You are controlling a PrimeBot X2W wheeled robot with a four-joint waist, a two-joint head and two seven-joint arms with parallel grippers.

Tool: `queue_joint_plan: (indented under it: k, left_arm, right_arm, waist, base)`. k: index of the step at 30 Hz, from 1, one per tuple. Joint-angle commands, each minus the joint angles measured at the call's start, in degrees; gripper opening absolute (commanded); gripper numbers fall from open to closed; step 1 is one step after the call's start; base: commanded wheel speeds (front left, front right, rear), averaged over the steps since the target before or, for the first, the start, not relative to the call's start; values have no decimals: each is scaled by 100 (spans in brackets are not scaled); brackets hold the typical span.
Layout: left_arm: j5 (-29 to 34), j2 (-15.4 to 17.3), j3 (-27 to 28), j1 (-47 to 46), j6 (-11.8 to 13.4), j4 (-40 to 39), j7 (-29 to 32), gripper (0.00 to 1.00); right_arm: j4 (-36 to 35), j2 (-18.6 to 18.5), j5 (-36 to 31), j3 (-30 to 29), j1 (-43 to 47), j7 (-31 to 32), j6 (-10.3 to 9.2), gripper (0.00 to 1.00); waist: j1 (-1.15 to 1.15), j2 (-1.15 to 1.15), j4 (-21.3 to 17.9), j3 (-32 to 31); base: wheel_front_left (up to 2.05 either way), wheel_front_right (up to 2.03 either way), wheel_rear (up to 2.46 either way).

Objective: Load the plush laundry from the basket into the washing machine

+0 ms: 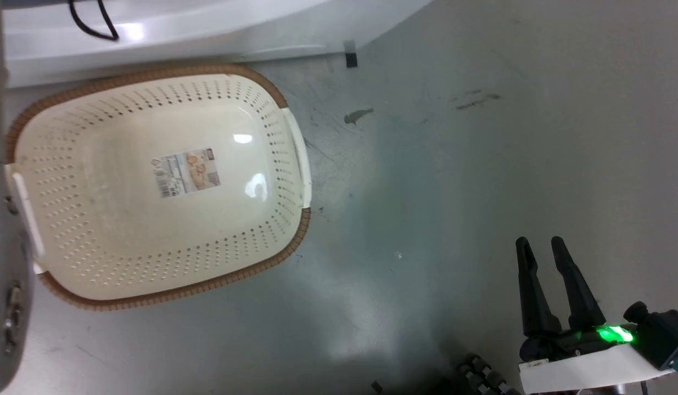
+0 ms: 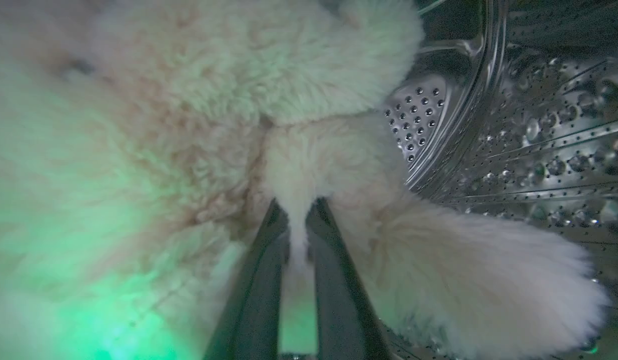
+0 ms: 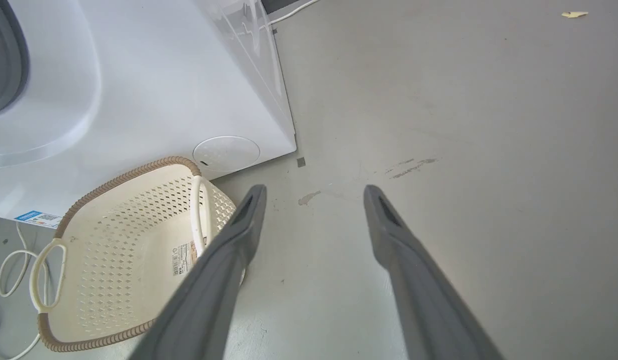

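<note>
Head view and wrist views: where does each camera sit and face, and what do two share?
Head view: head-mounted, facing down at basket, floor; right end effector lower right.
Left wrist view: inside washing machine; left end effector grips plush laundry.
Right wrist view: faces down at floor; open end effector.
Shared: head and right wrist show basket.
</note>
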Motion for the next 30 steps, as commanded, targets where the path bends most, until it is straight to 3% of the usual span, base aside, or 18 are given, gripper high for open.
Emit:
queue_joint_plan:
  k: [1,10,12,19,30]
  left_arm:
    - [57,44,-35,-172,11,-9,1,0]
    - [81,43,-137,-613,64,204,141,0]
    - [45,13,-129,-653,89,284,168,100]
    - [-133,-68,-75,-567,94,581,113,100]
    - [-456,-433,-42,-104,-105,913,-197,100]
  right_arm:
    - [-44,-4,42,1,18,-26,3,100]
    - [-93,-4,131,76,37,-26,3,100]
    - [-101,-4,148,69,22,-26,3,100]
    - [-87,-4,95,22,-42,-27,3,100]
    - [-99,-4,-97,-139,-87,-27,3,100]
  waist:
    - [-1,0,-67,87]
    - [-1,0,-90,344]
    - [-1,0,-56,387]
    - [-1,0,22,326]
    - [-1,0,392,-121]
  base:
    - [0,0,0]
    - [0,0,0]
    - [0,0,0]
    - [0,0,0]
    - [0,0,0]
